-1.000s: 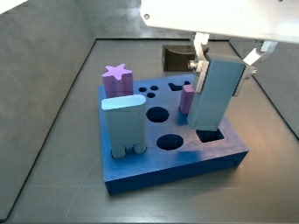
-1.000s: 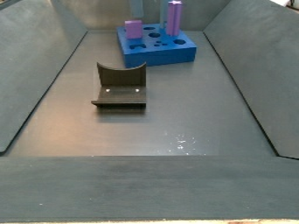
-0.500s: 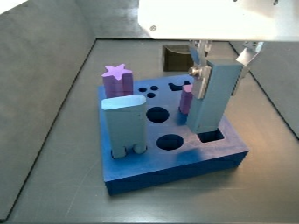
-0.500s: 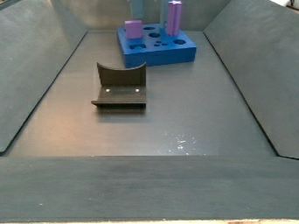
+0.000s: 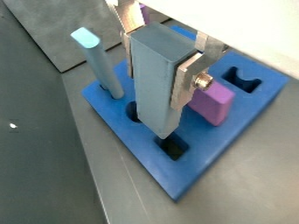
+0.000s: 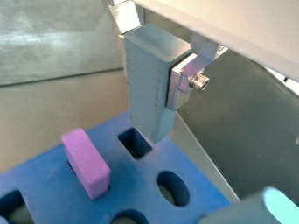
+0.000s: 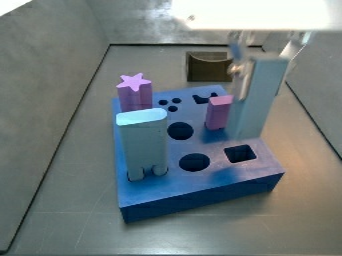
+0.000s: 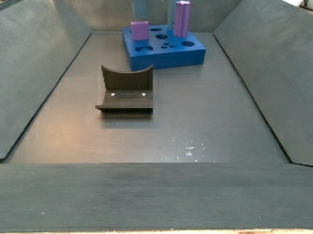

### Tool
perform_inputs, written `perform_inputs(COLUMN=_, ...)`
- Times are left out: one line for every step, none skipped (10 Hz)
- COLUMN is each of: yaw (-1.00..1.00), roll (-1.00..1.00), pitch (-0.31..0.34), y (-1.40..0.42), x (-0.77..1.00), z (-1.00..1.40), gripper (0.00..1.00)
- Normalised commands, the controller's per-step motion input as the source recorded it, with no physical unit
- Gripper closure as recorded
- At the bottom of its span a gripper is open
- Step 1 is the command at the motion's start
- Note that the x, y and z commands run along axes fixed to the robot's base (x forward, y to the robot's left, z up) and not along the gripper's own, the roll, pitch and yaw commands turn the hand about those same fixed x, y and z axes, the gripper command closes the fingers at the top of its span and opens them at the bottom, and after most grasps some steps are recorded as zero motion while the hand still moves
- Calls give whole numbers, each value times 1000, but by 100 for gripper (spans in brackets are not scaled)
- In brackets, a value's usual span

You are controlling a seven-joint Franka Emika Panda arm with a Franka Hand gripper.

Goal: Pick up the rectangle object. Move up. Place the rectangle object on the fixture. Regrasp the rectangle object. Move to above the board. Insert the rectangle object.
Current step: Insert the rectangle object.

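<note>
My gripper (image 7: 263, 65) is shut on the rectangle object (image 7: 257, 98), a slate grey-blue bar held upright over the board (image 7: 201, 188). In both wrist views the silver fingers (image 5: 187, 80) clamp the bar (image 5: 156, 79) on two sides near its upper end. The gripper (image 6: 152, 61) keeps the bar's (image 6: 149, 83) lower end just above the blue slab, close to the square hole (image 6: 136, 144), which also shows in a side view (image 7: 241, 154). The dark fixture (image 8: 126, 91) stands bare on the floor, apart from the board (image 8: 171, 57).
On the board stand a pale blue block with legs (image 7: 140, 145), a purple star block (image 7: 132, 90) and a pink block (image 7: 219, 112). Round holes (image 7: 195, 162) lie open near the square one. Grey sloping walls (image 8: 37, 73) surround the floor.
The gripper has carried the bar slightly to the right. The bar's lower end, which hung right over the square hole, now sits just beside it.
</note>
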Motion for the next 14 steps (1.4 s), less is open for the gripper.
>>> perform_inputs(yaw=0, roll=-34, pitch=0, y=0, x=34, z=0, gripper=100)
perform_inputs(yaw=23, roll=0, pitch=-37, y=-11, x=0, z=0, gripper=100)
perform_inputs(yaw=186, roll=86, pitch=-426, y=-197, x=-329, z=-97, gripper=100)
perform_inputs(yaw=157, roll=46, pitch=-354, y=-111, x=-237, z=0, gripper=100)
perform_inputs(yaw=166, roll=-3, pitch=-169, y=0, x=-9, z=0, gripper=100)
perform_inputs(yaw=160, roll=0, pitch=-309, y=0, x=34, z=54, gripper=100)
perform_inputs(yaw=134, roll=83, pitch=-551, y=140, x=234, z=203, gripper=100)
perform_inputs(yaw=106, roll=214, pitch=-771, y=189, x=46, z=349, gripper=100)
perform_inputs(yaw=54, roll=66, pitch=-580, y=31, x=-11, z=160, gripper=100)
perform_inputs(yaw=0, roll=0, pitch=-34, y=0, x=-20, z=0, gripper=100)
perform_inputs(yaw=0, roll=0, pitch=-83, y=0, x=-23, z=0, gripper=100)
perform_inputs(yaw=0, roll=820, pitch=-97, y=-254, x=0, z=60, gripper=100)
perform_inputs(yaw=0, roll=1000, pitch=-351, y=-289, x=-31, z=89, gripper=100)
perform_inputs(yaw=0, roll=1000, pitch=-274, y=-280, x=0, z=117, gripper=100)
